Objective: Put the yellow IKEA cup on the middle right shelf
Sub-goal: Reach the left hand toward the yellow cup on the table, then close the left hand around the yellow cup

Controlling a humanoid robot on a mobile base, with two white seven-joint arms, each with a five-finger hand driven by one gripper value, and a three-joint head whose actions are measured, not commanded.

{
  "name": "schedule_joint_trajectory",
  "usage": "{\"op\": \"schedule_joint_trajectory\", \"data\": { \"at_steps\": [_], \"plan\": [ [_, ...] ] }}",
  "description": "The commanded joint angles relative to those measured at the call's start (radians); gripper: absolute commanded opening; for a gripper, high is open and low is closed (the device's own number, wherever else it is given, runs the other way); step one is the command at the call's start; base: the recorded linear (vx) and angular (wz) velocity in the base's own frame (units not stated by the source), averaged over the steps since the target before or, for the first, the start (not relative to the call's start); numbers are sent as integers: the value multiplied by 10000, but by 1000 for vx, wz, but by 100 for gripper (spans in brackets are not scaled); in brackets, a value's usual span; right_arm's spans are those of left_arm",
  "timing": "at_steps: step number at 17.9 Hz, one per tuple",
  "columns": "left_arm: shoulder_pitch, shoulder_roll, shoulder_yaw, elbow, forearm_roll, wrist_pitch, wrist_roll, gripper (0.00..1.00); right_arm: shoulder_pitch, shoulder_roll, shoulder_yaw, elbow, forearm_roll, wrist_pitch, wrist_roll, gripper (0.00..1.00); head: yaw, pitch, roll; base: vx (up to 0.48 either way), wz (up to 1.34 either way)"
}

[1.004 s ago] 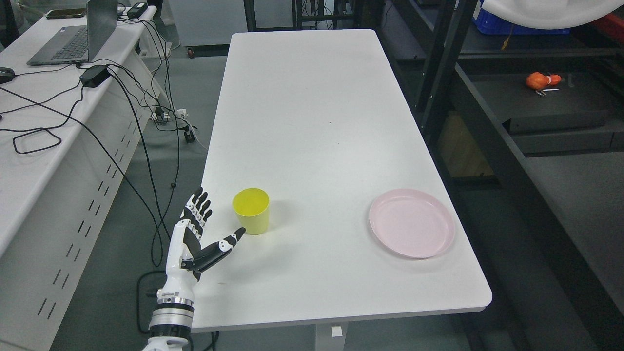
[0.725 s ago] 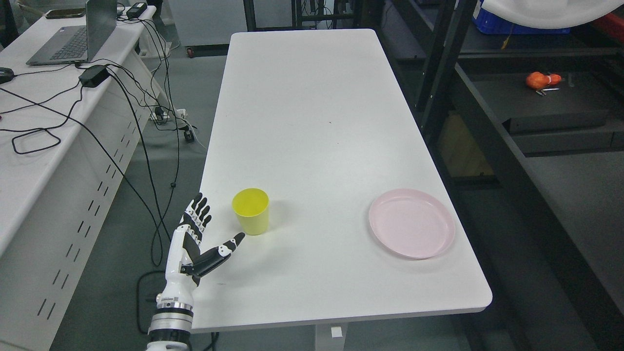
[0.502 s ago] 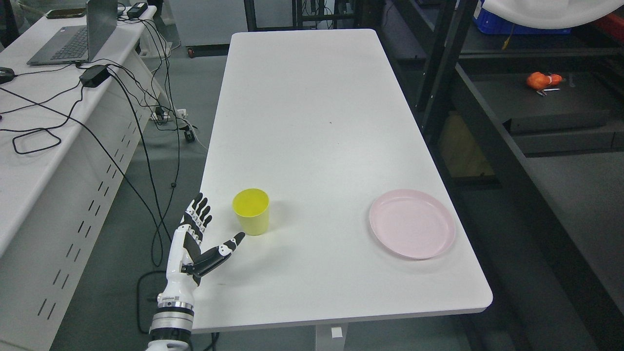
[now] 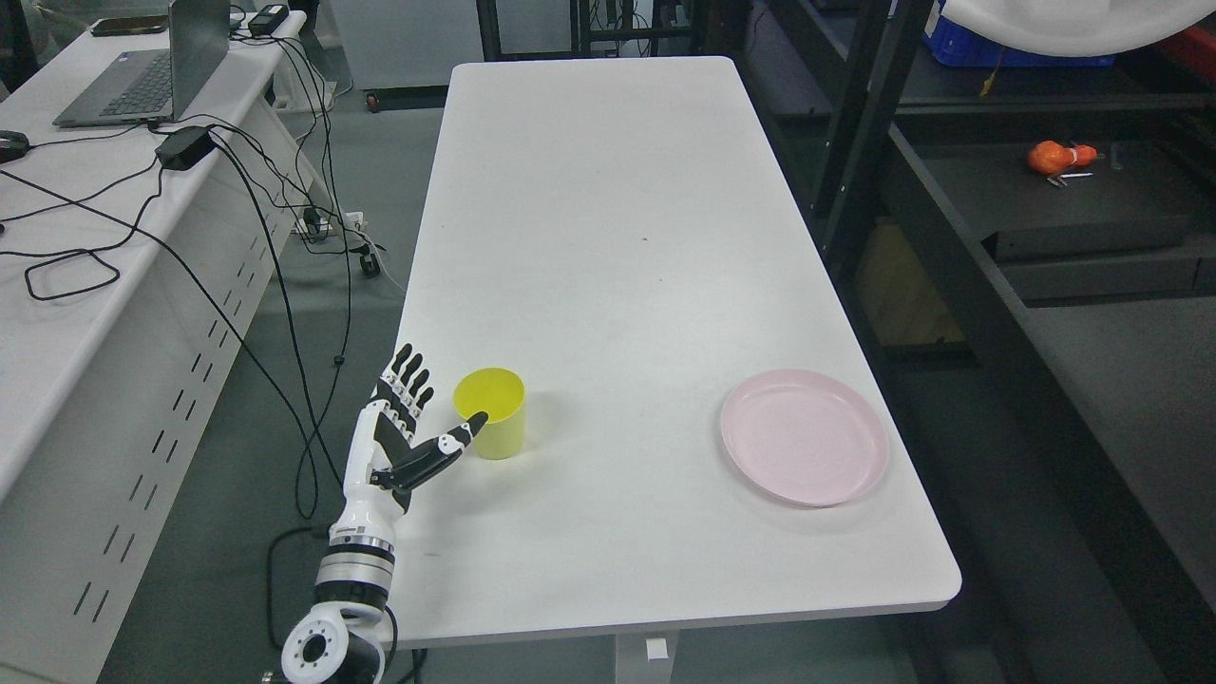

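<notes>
Head view: the yellow cup (image 4: 494, 411) stands upright on the white desk (image 4: 608, 237), near its front left edge. The left robot hand (image 4: 404, 432) is just beside the cup, fingers spread wide and holding nothing, thumb tip at the cup's side. A pink plate (image 4: 804, 436) lies well apart, to the right.

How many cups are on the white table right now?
1. The yellow cup stands upright near the white table's near left edge, just right of the open left robot hand. None seems hidden.
</notes>
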State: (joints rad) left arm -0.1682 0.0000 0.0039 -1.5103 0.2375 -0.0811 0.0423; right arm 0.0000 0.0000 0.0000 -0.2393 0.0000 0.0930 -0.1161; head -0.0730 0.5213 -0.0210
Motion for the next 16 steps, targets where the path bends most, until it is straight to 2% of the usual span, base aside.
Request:
{"op": "schedule_joint_trajectory", "data": {
  "at_steps": [1, 13, 16],
  "plan": [
    [-588, 175, -849, 1572, 248, -2, -208, 99, 138, -175, 169, 0, -245, 5, -5, 99, 0, 0, 0, 0, 0],
    [-1385, 175, -1619, 2982, 279, 13, -269, 99, 138, -175, 169, 0, -245, 5, -5, 99, 0, 0, 0, 0, 0],
    [-1478, 175, -1604, 3168, 279, 13, -269, 94, 138, -175, 169, 0, -245, 5, -5, 99, 0, 0, 0, 0, 0]
  ]
}}
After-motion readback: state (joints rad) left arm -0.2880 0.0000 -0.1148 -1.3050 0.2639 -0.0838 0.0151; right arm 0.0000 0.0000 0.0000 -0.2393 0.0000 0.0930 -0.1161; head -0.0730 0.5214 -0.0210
